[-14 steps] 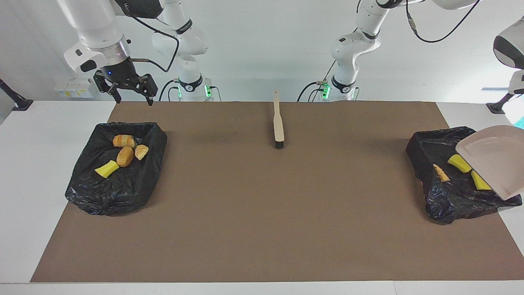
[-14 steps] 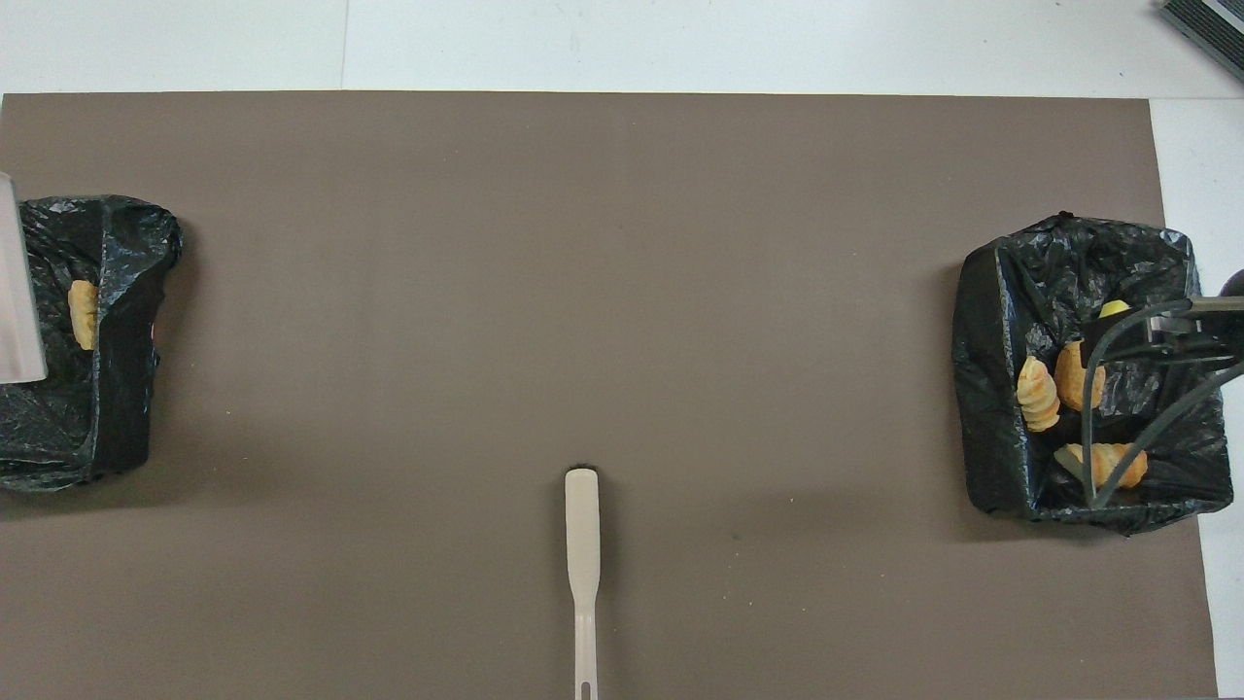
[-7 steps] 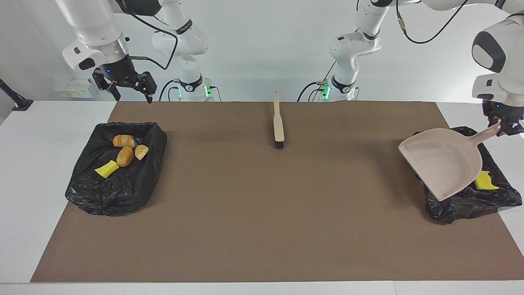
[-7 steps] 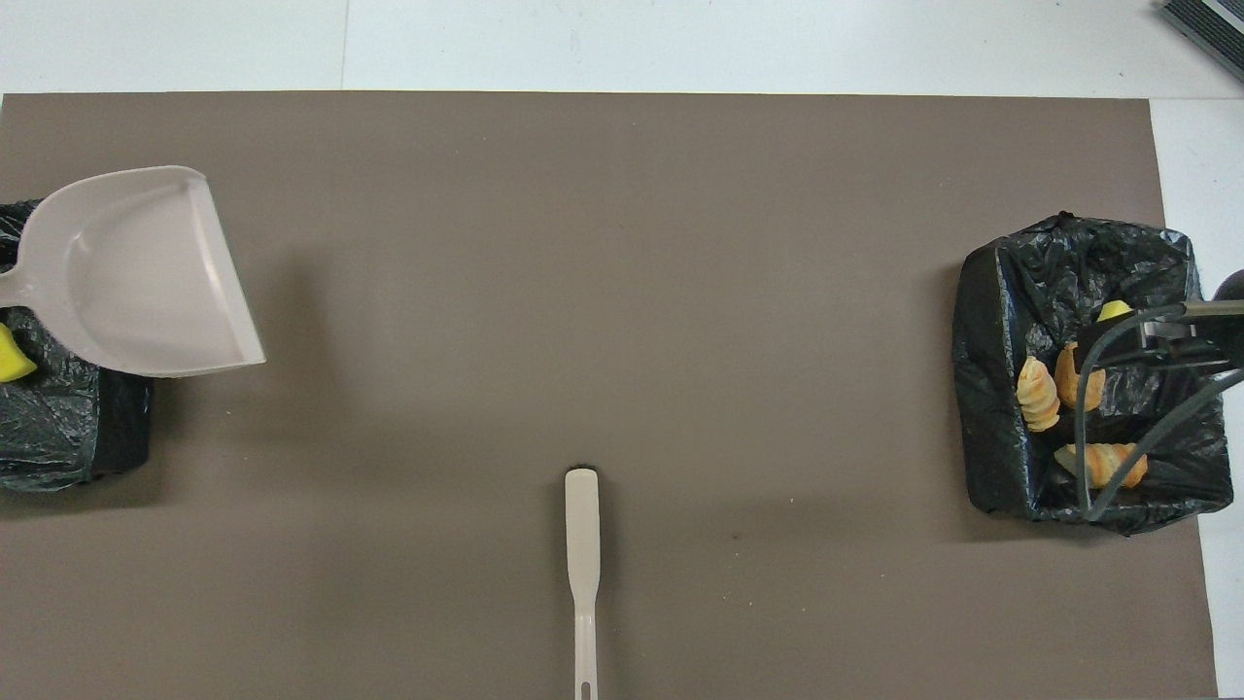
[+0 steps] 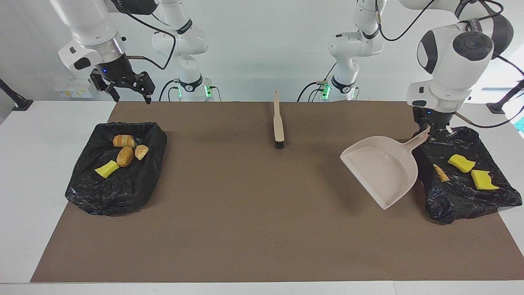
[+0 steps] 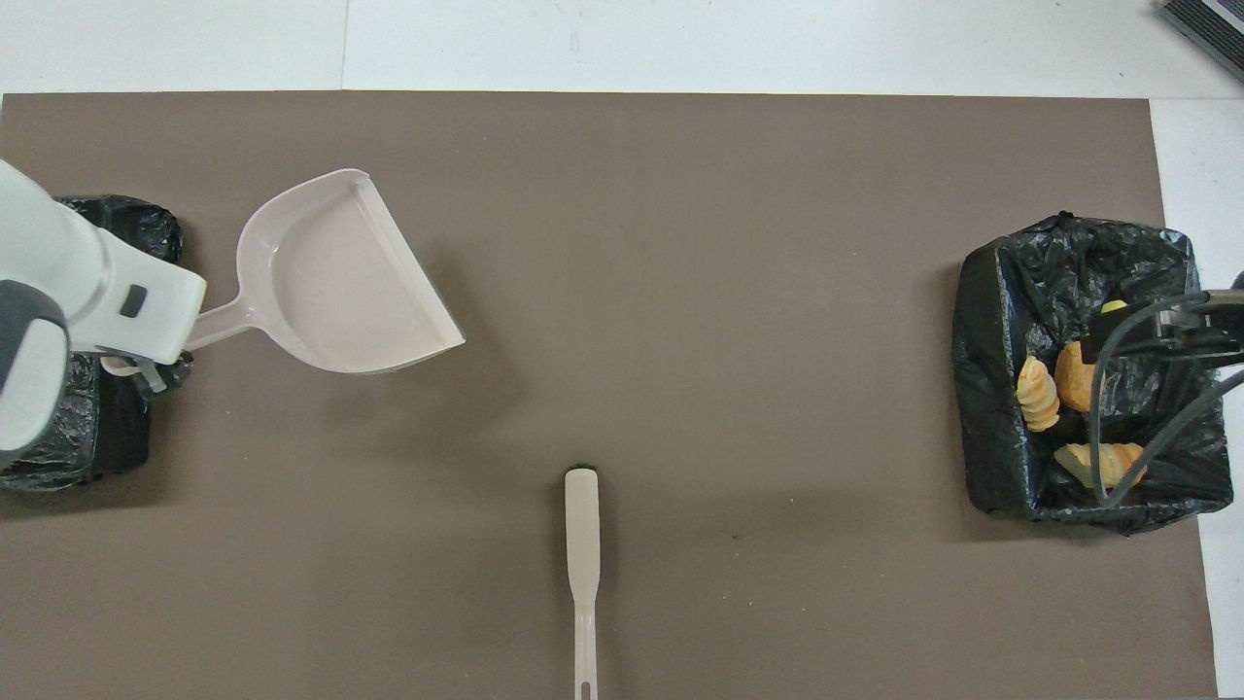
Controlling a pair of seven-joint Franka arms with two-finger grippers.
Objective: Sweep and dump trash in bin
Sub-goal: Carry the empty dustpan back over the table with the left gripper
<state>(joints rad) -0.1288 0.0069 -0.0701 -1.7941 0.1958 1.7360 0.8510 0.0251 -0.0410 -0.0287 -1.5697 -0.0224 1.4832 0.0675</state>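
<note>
My left gripper (image 5: pixel 430 129) is shut on the handle of the empty beige dustpan (image 5: pixel 380 170), held tilted in the air over the mat beside the black-lined bin (image 5: pixel 450 205) at the left arm's end. In that bin lie trash pieces: two yellow chunks (image 5: pixel 461 162) (image 5: pixel 483 180) and a tan lump (image 5: pixel 441 173). The other bin (image 5: pixel 106 196), at the right arm's end, holds three bread-like lumps (image 5: pixel 125 156) and a yellow chunk (image 5: pixel 106 169). My right gripper (image 5: pixel 134 97) hangs open and empty above that bin's edge nearest the robots.
The beige brush (image 5: pixel 278 123) lies on the brown mat (image 5: pixel 245 213) near the robots, midway between the bins, bristles pointing away from them. From overhead the dustpan (image 6: pixel 340 282) covers mat beside the bin (image 6: pixel 58 457), and the brush (image 6: pixel 581 544) sits low in the middle.
The left arm has swung the dustpan off its bin toward the table's middle, uncovering the trash in the bin. The right gripper has risen a little, still open.
</note>
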